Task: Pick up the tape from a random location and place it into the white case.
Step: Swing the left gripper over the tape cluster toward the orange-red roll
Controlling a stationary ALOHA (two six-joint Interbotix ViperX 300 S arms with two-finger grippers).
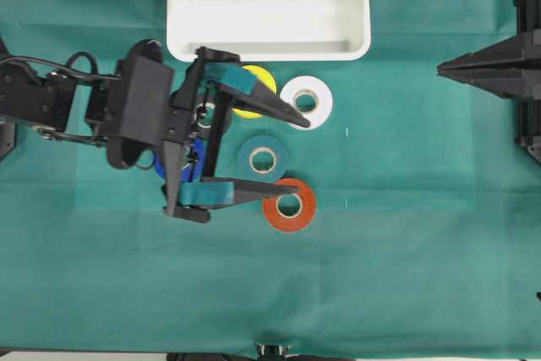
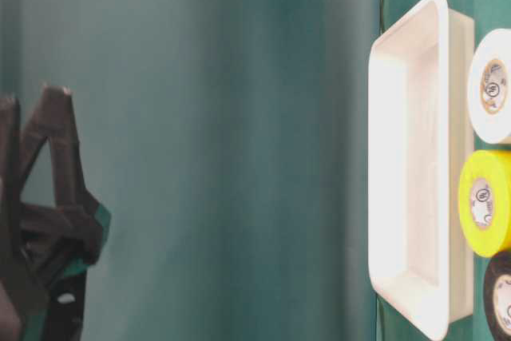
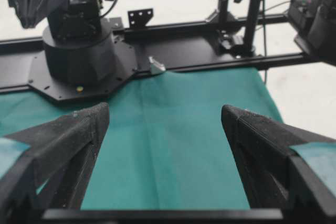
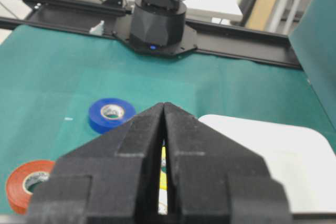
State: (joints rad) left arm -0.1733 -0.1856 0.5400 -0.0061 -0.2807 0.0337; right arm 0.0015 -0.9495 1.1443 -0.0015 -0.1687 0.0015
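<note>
Your left gripper (image 1: 303, 154) sits left of centre in the overhead view with its jaws spread wide and nothing between them; through its own wrist camera you see only bare green cloth (image 3: 168, 145) in the gap. From above, the upper finger's tip lies over the white roll (image 1: 306, 101) and the lower finger's tip overlaps the upper left edge of the tape (image 1: 289, 205), though you cannot tell from this view whether either finger touches anything. The teal roll (image 1: 263, 158) lies in the gap between the two fingers. The yellow roll (image 1: 254, 90) shows partly behind the upper finger, and a blue roll (image 1: 193, 168) and a black roll (image 1: 208, 113) are mostly hidden under the gripper body.

The tape lies flat on the cloth just below centre, the lowest roll of the cluster, well apart from the white case (image 1: 269, 46). The case sits at the top centre, its lower rim close above the yellow and white rolls.

Your right gripper (image 1: 444, 66) rests at the right edge, far from the rolls, its jaws pressed together and empty; its wrist camera shows the tape at lower left and the case at lower right
</note>
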